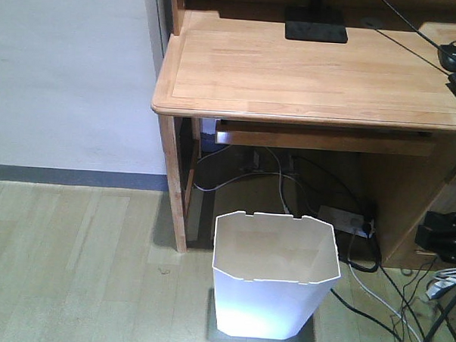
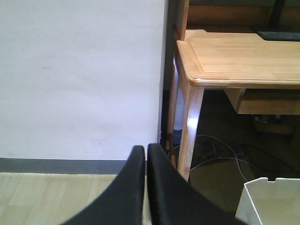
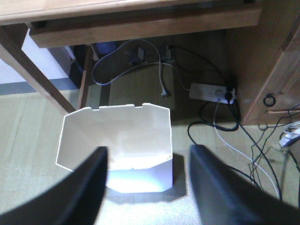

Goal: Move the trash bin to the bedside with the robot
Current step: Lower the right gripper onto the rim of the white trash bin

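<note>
One pale wall [image 1: 66, 73] with a dark skirting strip fills the left of the front view. Right of it stands a wooden desk [image 1: 293, 75], its front leg at centre-left. The trash bin [image 1: 275, 275] stands upright on the wood-pattern floor [image 1: 72, 270] at lower centre, just right of that leg. Near the bin's upper right corner lies a white power strip [image 1: 345, 219]. Cables [image 1: 404, 300] trail across the lower right.

Left wrist view: the left gripper [image 2: 145, 151] has its fingers pressed together, holding nothing.

Right wrist view: the right gripper [image 3: 149, 152] has its fingers spread wide. One finger shows over the bin's opening, the other over the floor to its right.
</note>
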